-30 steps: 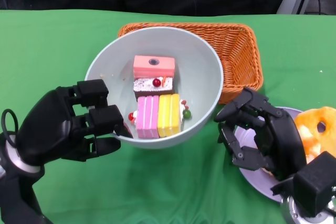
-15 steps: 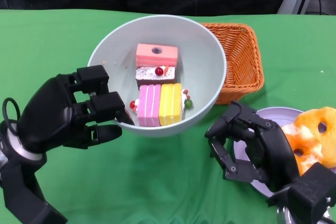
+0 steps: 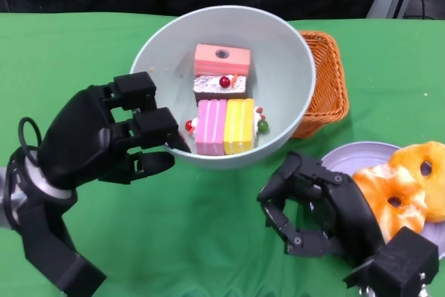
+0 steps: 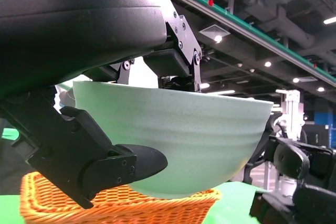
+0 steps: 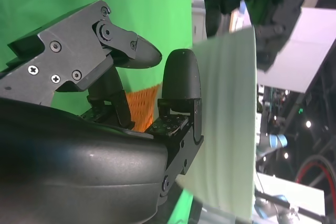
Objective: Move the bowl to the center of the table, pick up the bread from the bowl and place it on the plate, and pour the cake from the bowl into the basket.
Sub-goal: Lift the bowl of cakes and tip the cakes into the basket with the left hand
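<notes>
My left hand [image 3: 111,140] grips the near left rim of the pale green bowl [image 3: 285,53] and holds it raised above the cloth, partly in front of the orange wicker basket [image 3: 323,81]. Inside the bowl lie several cake pieces: a pink one [image 3: 222,59], a chocolate one [image 3: 219,86], and a pink striped slice [image 3: 211,126] beside a yellow slice [image 3: 240,125]. In the left wrist view the bowl [image 4: 194,140] hangs over the basket [image 4: 105,205]. My right hand [image 3: 316,210] sits low, near the bowl's underside, fingers nearly closed and empty. Bread [image 3: 396,189] lies on the grey plate [image 3: 348,158].
Green cloth [image 3: 69,53] covers the table. The basket stands at the back right, the plate at the front right beside my right hand. A dark backdrop runs behind the table's far edge.
The bowl has risen and shifted right and away, now covering more of the basket. My right hand has drawn left and toward me off the plate, uncovering the bread.
</notes>
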